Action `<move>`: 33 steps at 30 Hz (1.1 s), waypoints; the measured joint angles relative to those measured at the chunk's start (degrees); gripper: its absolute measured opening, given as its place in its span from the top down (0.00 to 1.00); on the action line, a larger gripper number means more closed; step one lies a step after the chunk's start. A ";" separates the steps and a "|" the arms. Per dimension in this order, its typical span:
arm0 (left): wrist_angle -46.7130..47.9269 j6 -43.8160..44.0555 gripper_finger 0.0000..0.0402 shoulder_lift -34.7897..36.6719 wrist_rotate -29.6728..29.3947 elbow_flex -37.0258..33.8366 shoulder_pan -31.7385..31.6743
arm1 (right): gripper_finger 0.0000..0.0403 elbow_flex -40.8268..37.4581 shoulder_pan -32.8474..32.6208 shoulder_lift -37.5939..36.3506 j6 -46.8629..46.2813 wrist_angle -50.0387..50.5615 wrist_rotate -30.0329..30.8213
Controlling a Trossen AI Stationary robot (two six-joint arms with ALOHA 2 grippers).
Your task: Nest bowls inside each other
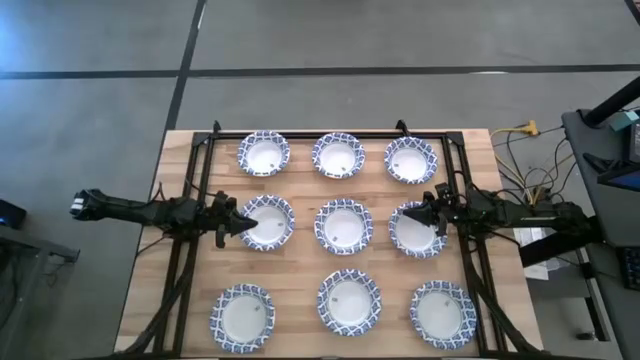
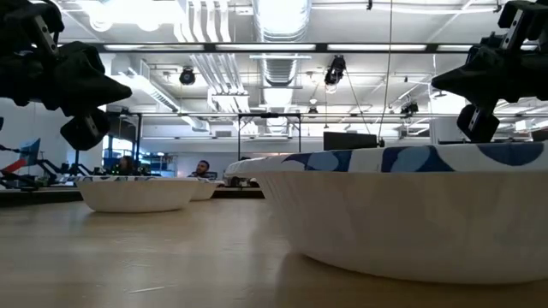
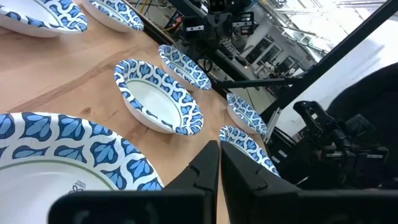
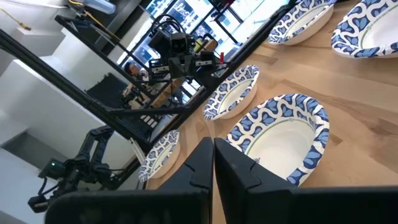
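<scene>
Several bowls, white inside with blue-and-white patterned rims, sit upright on their bases in three rows on the wooden table (image 1: 300,265). My left gripper (image 1: 246,222) is shut and points level toward the table's right. It hangs above the left rim of the middle row's left bowl (image 1: 270,222), which also shows in the left wrist view (image 3: 68,162). My right gripper (image 1: 410,213) is shut and points toward the table's left, above the middle row's right bowl (image 1: 420,232), out of sight in the right wrist view (image 4: 280,137). In the low view both grippers stand clear above rim height.
A black metal frame (image 1: 330,134) runs along the table's far edge and down both sides under the arms. Cables and equipment (image 1: 530,180) lie beyond the right edge. Bare wood shows between the bowls and along the left edge (image 1: 165,250).
</scene>
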State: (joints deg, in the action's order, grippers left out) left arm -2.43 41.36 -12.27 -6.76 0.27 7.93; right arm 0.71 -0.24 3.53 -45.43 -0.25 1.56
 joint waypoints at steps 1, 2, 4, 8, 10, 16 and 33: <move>0.01 -0.01 1.00 0.01 0.00 0.00 0.01 | 0.98 -0.02 0.00 0.00 0.02 0.00 0.00; -0.01 0.01 1.00 0.01 -0.01 0.00 0.00 | 0.98 0.00 0.01 0.00 0.00 0.00 0.00; 0.00 -0.01 1.00 0.00 0.01 0.00 0.01 | 0.98 -0.02 0.00 0.00 0.00 0.01 0.00; 0.00 -0.01 1.00 0.01 0.01 0.00 0.01 | 0.98 0.00 -0.01 0.01 0.00 0.02 0.00; 0.01 0.01 1.00 0.00 -0.01 0.00 0.00 | 0.98 -0.01 0.00 0.00 0.01 0.01 0.00; 0.00 0.00 1.00 0.00 0.00 0.00 0.01 | 0.98 -0.01 0.00 0.00 0.29 0.00 0.03; -0.01 -0.01 1.00 -0.03 0.01 0.00 0.00 | 0.98 0.00 0.27 2.30 -29.69 -6.35 17.16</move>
State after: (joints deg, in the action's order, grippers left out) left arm -2.44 41.34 -12.29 -6.74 0.27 7.93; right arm 0.71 0.03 5.83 -75.12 -6.60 18.72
